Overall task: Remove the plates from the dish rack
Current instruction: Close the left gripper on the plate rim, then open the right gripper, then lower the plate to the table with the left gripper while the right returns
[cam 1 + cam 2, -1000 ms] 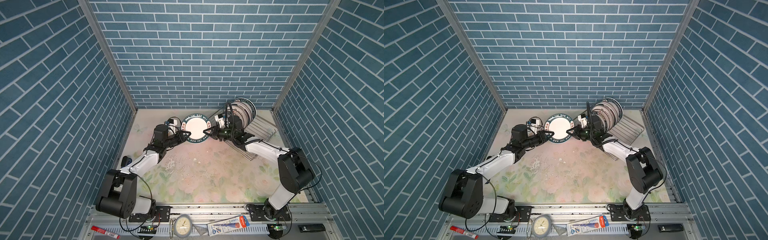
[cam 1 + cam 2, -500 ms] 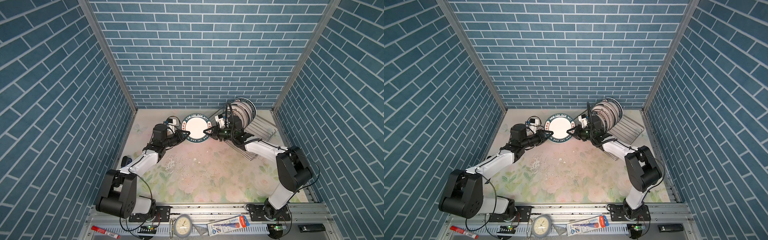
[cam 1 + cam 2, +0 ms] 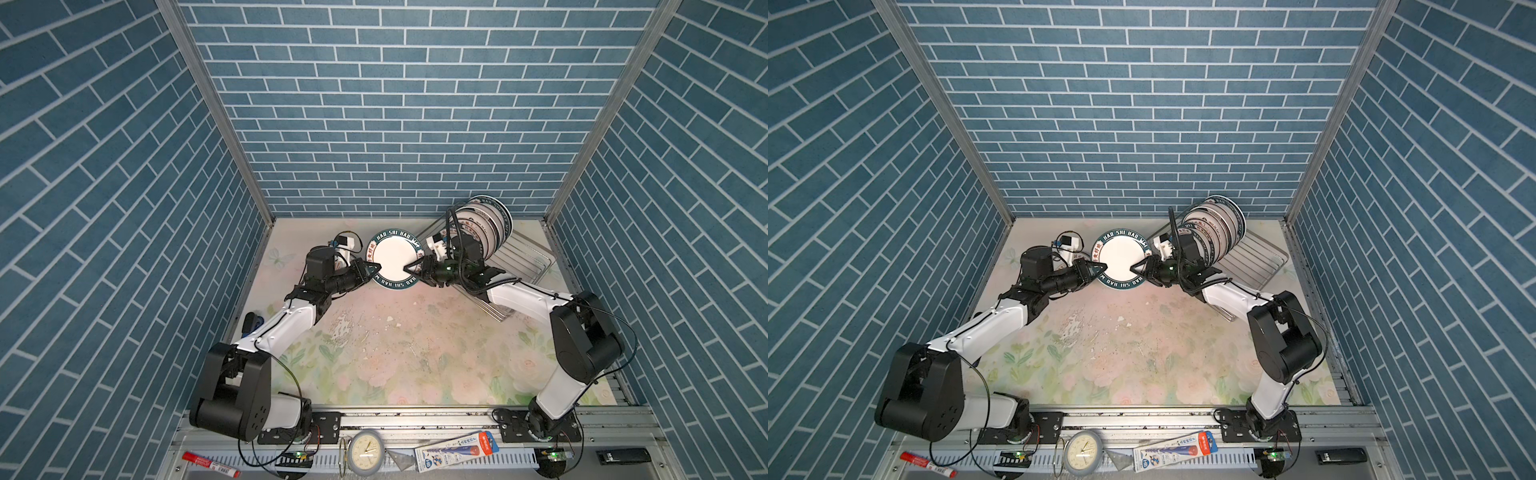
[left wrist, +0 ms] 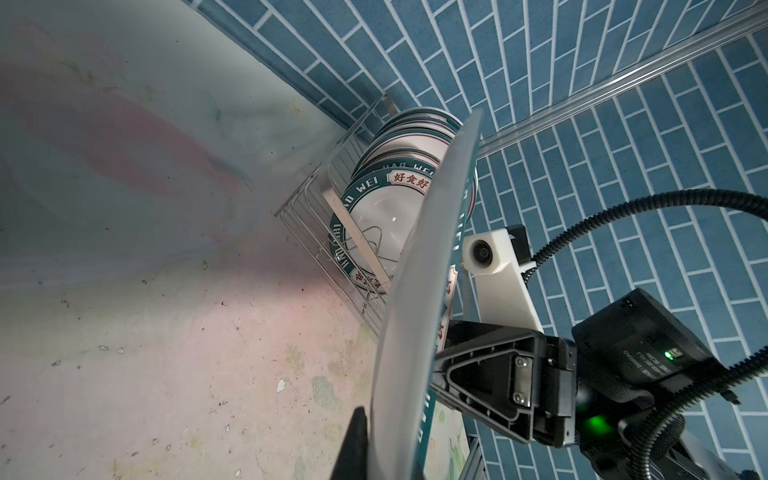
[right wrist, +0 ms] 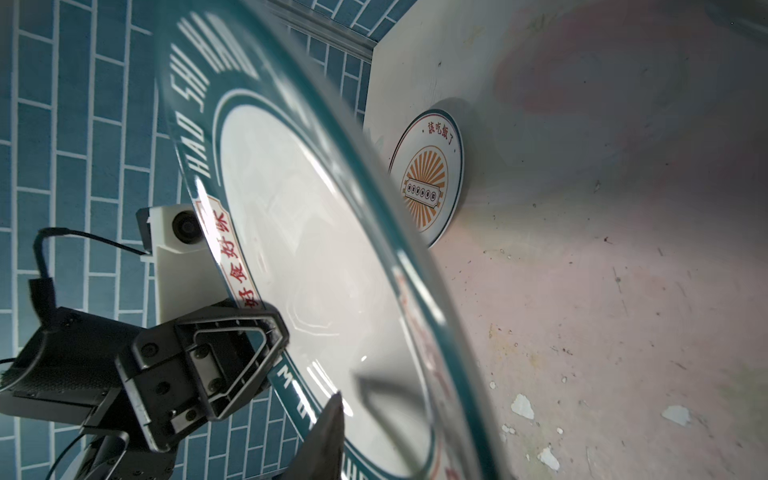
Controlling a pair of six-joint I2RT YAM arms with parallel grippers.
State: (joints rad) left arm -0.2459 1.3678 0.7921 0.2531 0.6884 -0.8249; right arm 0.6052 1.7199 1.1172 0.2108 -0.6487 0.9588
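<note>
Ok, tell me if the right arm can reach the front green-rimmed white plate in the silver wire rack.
Probably yes: the front plate stands uncovered close behind the right gripper, which must leave the held plate.

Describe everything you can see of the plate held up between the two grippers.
The plate is round, glossy white ceramic, with a dark green rim lettered HAO SHI and red-character panels. It hangs clear of the table, beside the dish rack, face up. The left gripper is shut on one edge; the right gripper straddles the opposite edge, grip unclear.
</note>
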